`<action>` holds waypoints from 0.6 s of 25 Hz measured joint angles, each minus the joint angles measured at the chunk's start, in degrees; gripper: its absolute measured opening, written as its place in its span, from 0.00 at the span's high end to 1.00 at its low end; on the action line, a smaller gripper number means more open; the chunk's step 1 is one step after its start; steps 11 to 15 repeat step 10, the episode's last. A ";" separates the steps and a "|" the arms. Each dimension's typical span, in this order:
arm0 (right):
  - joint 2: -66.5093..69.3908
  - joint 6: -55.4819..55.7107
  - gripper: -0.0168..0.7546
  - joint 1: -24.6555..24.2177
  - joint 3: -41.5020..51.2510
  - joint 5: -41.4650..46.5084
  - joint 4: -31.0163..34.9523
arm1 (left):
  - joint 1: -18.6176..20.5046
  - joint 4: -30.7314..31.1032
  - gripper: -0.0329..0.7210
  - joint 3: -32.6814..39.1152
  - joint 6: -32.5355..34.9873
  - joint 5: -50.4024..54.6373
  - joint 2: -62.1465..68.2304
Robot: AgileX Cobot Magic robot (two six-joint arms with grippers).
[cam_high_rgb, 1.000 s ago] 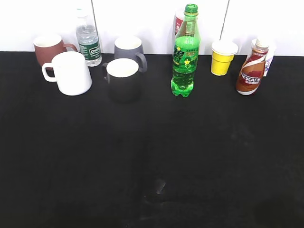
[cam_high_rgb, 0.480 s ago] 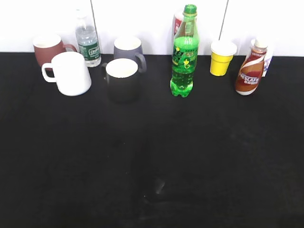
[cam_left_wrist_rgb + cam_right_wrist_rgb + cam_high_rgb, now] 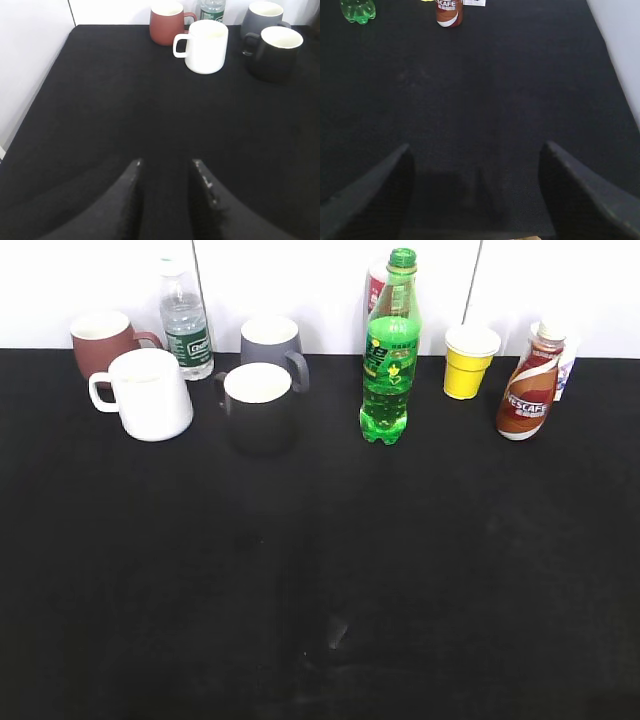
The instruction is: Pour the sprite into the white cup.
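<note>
We see the sprite (image 3: 388, 360) upright, well right of the white cup (image 3: 150, 393). Left hand (image 3: 166, 175) narrow and empty; right hand (image 3: 475, 170) wide and empty.

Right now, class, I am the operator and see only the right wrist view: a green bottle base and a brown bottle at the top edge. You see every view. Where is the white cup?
Observer: The white cup stands at the far left of the table, handle pointing left.
Operator: Does anything stand between it and the sprite?
Observer: Yes, a dark mug with a white interior stands between the cup and the sprite.
Operator: Is the left gripper holding anything?
Observer: No. The left gripper is open and empty, well short of the cup.
</note>
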 joint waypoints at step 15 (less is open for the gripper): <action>0.00 0.00 0.24 0.00 0.00 0.00 0.00 | 0.00 0.00 0.64 0.00 0.00 0.00 0.00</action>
